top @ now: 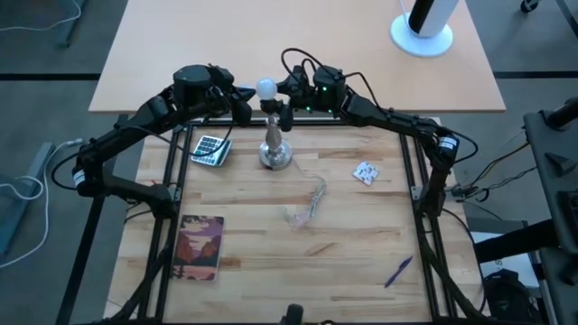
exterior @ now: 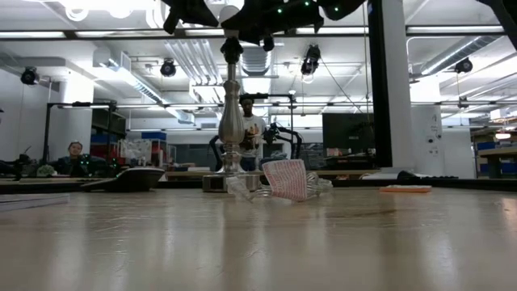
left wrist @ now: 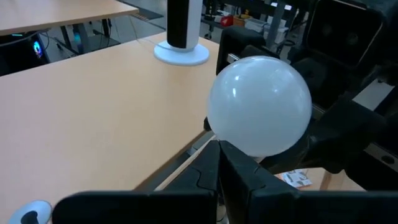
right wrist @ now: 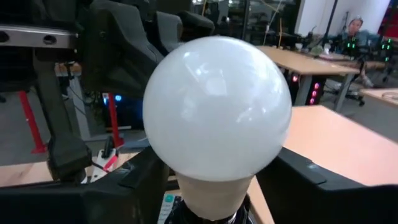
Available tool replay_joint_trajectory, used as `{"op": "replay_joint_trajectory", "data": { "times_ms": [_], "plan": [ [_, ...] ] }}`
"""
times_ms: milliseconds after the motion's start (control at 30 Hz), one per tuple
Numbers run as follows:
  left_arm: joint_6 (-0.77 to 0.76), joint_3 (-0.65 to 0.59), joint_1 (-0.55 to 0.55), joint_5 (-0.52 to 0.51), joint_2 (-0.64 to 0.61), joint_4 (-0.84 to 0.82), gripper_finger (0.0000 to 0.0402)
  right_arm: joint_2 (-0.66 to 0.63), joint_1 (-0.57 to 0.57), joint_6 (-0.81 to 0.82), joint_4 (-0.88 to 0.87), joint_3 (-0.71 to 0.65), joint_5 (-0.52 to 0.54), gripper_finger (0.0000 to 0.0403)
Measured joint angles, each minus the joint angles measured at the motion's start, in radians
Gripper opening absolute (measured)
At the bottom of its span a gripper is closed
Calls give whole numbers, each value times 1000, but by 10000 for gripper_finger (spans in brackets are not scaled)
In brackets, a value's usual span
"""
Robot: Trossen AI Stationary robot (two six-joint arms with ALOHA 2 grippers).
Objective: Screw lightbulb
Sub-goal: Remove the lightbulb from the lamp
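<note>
Sitting on top of the silver lamp stand [top: 275, 144] at the far middle of the wooden table [top: 361, 253], the lightbulb [top: 265, 88] is seen as a smooth, frosted white globe with soft highlights on its skin. A paler neck is shown beneath the globe in the right wrist view [right wrist: 217, 118], running down into the black socket [right wrist: 211, 218]; the screw base itself is hidden. The bulb is flanked by both arms. The right gripper [top: 287, 101] is placed against it from the right, with its dark fingers [right wrist: 143, 180] spread to either side of the neck, close around it; whether they press on it cannot be told. The left gripper [top: 244, 99] is brought in from the left, and its two fingers [left wrist: 211, 174] are seen pressed together just below the globe, closed on nothing.

No containers are seen on the table. A calculator [top: 209, 150] is laid just left of the stand's round foot, and a small white packet with red specks [top: 366, 172] lies well to the right. A clear plastic wrapper [top: 307, 206] is left nearer, in the middle, a picture book [top: 200, 246] near the left corner, and a purple pen [top: 398, 270] near the right. Across the room behind, a seated person and a standing one are visible in the low view.
</note>
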Motion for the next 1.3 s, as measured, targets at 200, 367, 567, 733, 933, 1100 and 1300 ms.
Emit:
{"op": "replay_joint_trajectory", "data": {
  "times_ms": [200, 367, 567, 733, 933, 1100, 1300],
  "plan": [
    [0, 0, 0, -1, 0, -1, 0, 1, 2, -6, -36, 14, 1, 169],
    [0, 0, 0, 1, 0, -6, 0, -1, 0, 83, -45, 18, 0, 167],
    [0, 0, 0, 2, 0, -73, 0, -2, 0, 183, -53, 26, -8, 166],
    [0, 0, 0, 2, -1, -123, 0, -5, 0, 176, -52, 27, -13, 166],
    [0, 0, -5, 46, -11, -185, 0, -11, 10, 96, -79, 28, -8, 165],
    [15, -7, -15, 228, -33, -246, 0, -13, 16, 59, -97, 29, -8, 165],
    [23, -39, -32, 217, -34, -223, 0, -14, 17, 42, -112, 30, -9, 183]
  ]
}}
